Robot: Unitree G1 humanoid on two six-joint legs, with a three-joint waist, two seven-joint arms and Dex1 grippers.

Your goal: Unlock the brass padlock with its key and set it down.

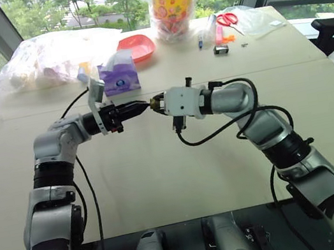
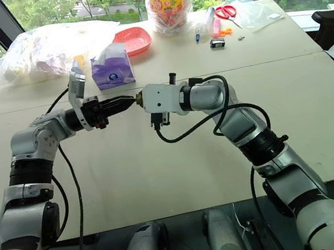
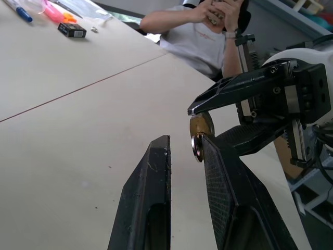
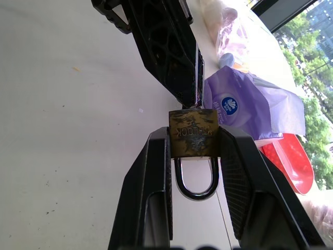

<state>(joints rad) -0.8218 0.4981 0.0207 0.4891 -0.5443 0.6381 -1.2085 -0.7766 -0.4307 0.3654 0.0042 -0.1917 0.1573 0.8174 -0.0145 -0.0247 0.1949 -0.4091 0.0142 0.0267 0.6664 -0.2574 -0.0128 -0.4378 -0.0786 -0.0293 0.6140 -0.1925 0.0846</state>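
right end effector (image 4: 193, 172) is clamped on the padlock (image 4: 193, 133), raised over the worktop (image 1: 164, 183). left end effector (image 3: 183, 151) meets its keyhole end, fingers narrowly apart; can't make out a key. next: seat, turn.

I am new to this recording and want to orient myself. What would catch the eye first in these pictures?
First, the two grippers meeting tip to tip in mid-air above the pale table: the right gripper clamps the brass padlock, shackle toward its own wrist, and the left gripper reaches its keyhole end. Behind them stand a purple tissue pack, a red dish and a yellow-lidded jar.
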